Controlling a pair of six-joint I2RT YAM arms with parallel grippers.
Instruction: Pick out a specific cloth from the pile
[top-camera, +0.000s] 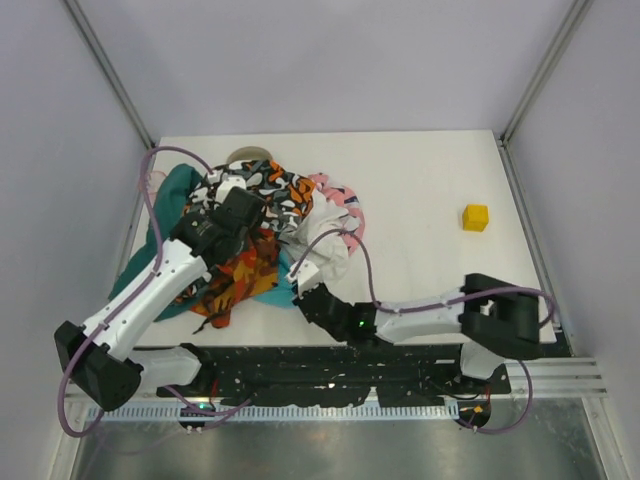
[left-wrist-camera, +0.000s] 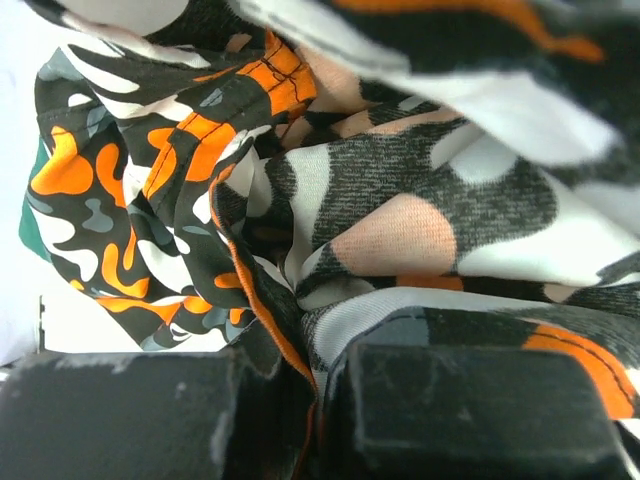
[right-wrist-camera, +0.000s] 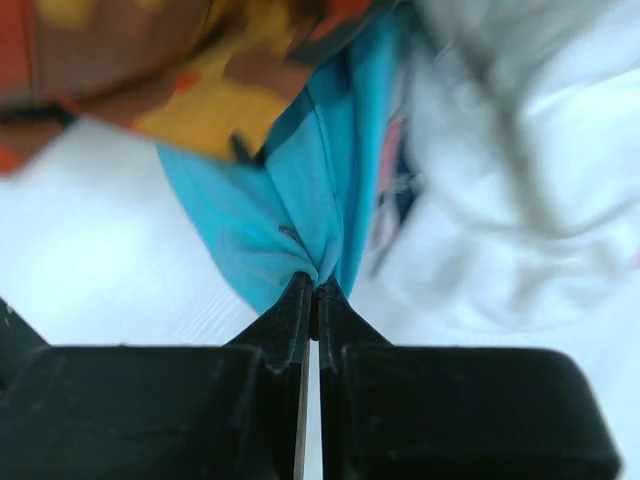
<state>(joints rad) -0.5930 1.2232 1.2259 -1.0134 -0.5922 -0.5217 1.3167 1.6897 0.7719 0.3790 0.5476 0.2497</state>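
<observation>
Turquoise fabric was pinched at the very tips of the right gripper (right-wrist-camera: 312, 292), whose jaws stood clenched on a bunched fold of the cloth (right-wrist-camera: 300, 215) at the near edge of the pile (top-camera: 262, 215). From that fold the cloth ran up and under an orange-patterned layer, with the white cloth (right-wrist-camera: 520, 200) touching it on the right. Further into the heap, the left gripper (left-wrist-camera: 312, 365) was clamped on the blotch-patterned cloth (left-wrist-camera: 400, 230), an orange hem running down between its fingers.

Several things could have gone wrong from there. The hold looked shallow, only a small pleat at the fingertips, so a sharp pull might have slipped the fabric free. Most of the cloth lay buried, so friction could have dragged the patterned layer or the white cloth along with it. Had the left gripper let go or lifted, the heap might have shifted or come away whole. The right arm's cable (top-camera: 350, 240) looped over the white cloth and might have snagged it.

No brand, label or writing could be read on the fabrics, the grippers, the table (top-camera: 420, 170) or the yellow cube (top-camera: 476, 217); the right wrist view was partly blurred.
</observation>
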